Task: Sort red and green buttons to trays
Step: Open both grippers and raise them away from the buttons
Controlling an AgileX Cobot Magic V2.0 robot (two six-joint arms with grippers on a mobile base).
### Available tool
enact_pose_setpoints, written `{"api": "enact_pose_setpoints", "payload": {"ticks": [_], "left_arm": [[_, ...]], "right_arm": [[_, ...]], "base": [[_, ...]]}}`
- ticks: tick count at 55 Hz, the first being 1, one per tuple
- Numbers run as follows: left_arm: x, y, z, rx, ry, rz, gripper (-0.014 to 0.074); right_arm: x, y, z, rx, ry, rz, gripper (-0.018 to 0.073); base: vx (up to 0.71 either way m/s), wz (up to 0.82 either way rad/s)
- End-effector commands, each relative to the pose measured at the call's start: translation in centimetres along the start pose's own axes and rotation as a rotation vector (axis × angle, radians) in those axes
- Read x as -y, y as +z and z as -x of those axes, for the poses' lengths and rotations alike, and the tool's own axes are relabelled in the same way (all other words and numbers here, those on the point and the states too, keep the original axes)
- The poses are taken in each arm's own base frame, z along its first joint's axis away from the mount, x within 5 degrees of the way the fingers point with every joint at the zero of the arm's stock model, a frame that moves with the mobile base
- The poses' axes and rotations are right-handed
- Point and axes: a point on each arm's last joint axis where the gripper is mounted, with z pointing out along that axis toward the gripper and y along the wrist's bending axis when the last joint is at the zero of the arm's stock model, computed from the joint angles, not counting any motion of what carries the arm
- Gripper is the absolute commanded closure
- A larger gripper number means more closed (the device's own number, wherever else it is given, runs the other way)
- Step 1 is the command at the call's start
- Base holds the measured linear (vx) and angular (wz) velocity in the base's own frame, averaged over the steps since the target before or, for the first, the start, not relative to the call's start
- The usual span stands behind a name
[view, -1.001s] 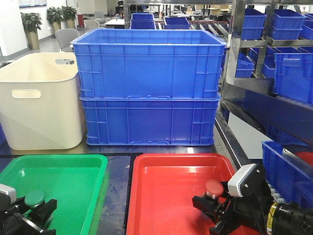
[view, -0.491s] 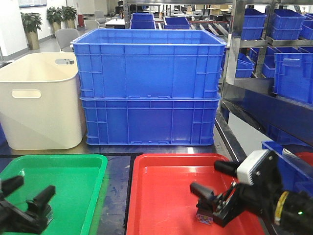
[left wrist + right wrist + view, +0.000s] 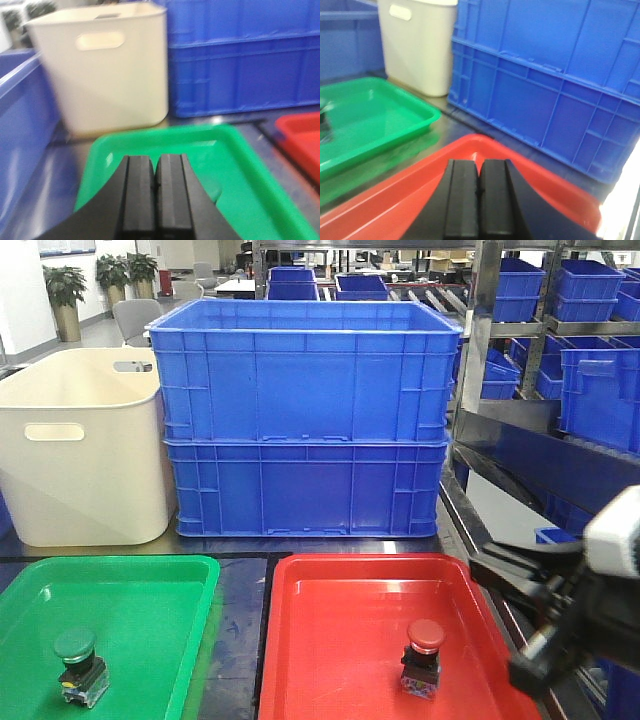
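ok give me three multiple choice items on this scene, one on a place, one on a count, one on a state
1. Where is the red button?
A. in the red tray
B. in the green tray
C. in the cream tub

2. How many blue crates are stacked behind the trays?
A. one
B. two
C. four

3. The left claw is:
A. wide open
B. shut on a button
C. shut, empty

Key: 1 A, it stands on the red tray floor; 2 B, one sits on another; 3 C, the pads meet with nothing between.

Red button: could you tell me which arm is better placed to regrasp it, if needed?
Right. The right fingers hang beside the red tray, near the red button; the left fingers are drawn back from the green tray.
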Motion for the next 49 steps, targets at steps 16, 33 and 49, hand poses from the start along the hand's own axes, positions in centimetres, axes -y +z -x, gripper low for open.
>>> {"api": "enact_pose_setpoints", "payload": {"ticks": [16, 33, 49], "left_arm": [[-0.5, -6.6, 1.6, 0.140, -0.099, 0.033, 0.0603], [-0.5, -6.8, 1.7, 0.153, -0.098, 0.033, 0.0602], [-0.4, -7.0, 0.2, 0.164, -0.020, 0.028, 0.0602]], "right_arm": [[-1.5, -3.3, 2.4, -0.001, 0.062, -0.004, 0.0567], [-1.5, -3.3, 2.4, -0.001, 0.061, -0.006, 0.0567], [-1.5, -3.3, 2.4, -0.001, 0.061, -0.006, 0.0567]], "base": [[0.00, 0.00], [0.00, 0.00], [0.00, 0.00]]}}
